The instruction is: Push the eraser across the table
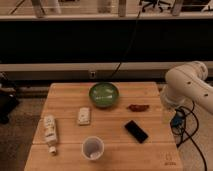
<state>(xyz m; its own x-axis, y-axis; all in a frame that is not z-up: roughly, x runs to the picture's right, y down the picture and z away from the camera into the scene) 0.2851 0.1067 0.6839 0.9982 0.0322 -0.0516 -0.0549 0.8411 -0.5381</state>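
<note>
The eraser [136, 131], a flat black rectangular block, lies at an angle on the right front part of the light wooden table [65, 97]. The white robot arm [187, 86] reaches in from the right. My gripper [167, 116] is out of view. It is apart from the eraser.
A green bowl [104, 94] stands at the back middle. A reddish-brown elongated item [137, 107] lies behind the eraser. A small whitish pad [84, 115], a lying white bottle [49, 132] and a clear cup [92, 148] occupy the left and front. Cables hang off the right side.
</note>
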